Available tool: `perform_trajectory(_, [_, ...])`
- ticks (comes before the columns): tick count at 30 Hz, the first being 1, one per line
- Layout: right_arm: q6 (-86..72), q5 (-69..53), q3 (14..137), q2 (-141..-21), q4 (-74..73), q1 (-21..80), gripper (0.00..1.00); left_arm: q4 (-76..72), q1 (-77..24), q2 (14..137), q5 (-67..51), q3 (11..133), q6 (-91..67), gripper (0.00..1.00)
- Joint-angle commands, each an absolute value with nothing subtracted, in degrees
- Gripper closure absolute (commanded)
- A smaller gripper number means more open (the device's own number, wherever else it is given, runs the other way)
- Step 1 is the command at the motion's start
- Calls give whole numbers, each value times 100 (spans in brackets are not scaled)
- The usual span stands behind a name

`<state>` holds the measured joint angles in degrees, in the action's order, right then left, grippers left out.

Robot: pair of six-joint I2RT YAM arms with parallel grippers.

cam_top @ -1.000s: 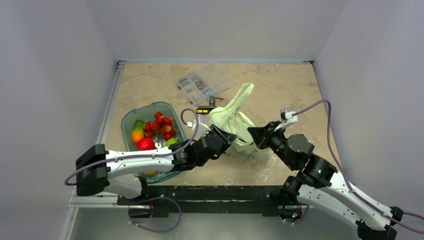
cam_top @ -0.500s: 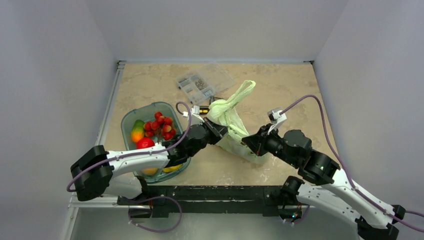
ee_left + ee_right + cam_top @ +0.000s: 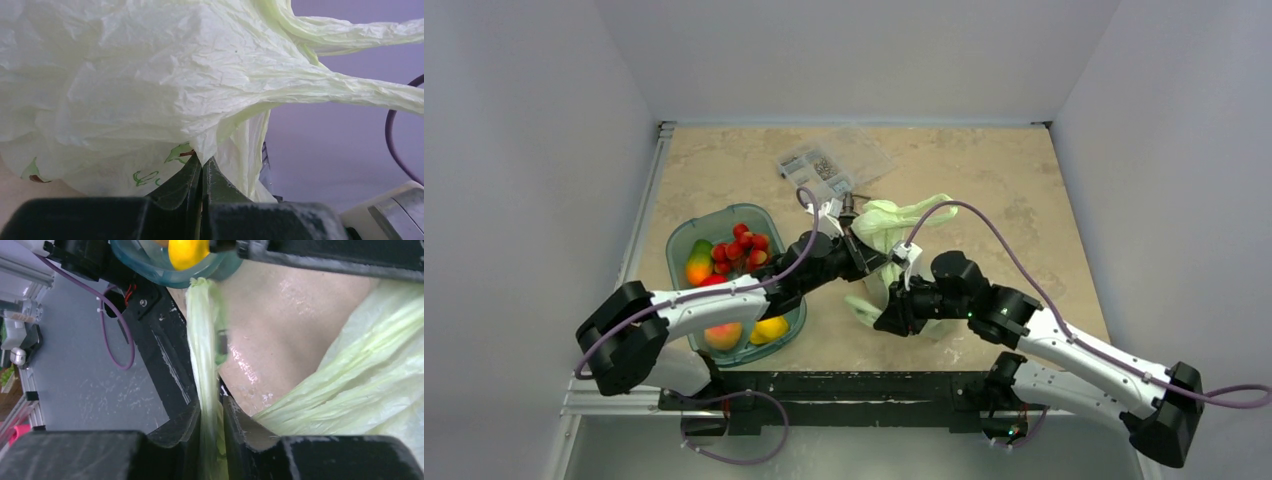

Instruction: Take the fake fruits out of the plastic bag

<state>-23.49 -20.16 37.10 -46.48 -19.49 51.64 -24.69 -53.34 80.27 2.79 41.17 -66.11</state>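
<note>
Left wrist view: the left gripper [image 3: 201, 167] has its dark, tapered fingers pressed together on a thin fold of the plastic bag [image 3: 125, 85]. The bag's pale green film is crinkled and translucent. It bulges above the fingers, and two twisted loop handles [image 3: 350, 90] stretch off to the right. Faint green print shows on the film; what is inside cannot be made out.

In the right wrist view, the right gripper [image 3: 211, 412] pinches a narrow, bunched strip of the same film between grainy black fingers, above the glossy beige, stone-patterned table [image 3: 280, 330].

From above, the bag sits about the middle of the table, a little toward the near edge, held between both grippers. Toward the near left corner stands a clear teal tray [image 3: 677, 243] with rounded corners, holding a bright red strawberry cluster [image 3: 744, 247] and a smooth yellow fruit [image 3: 771, 328]. A clear compartmented box [image 3: 834, 163] lies near the far edge.
</note>
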Motion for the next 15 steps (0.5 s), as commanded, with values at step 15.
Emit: perform_trajectory(15, [-2809,-471,4691,-4124,-2725,5177,49,-1692,-4884,7211,-927,4296,-5493,100])
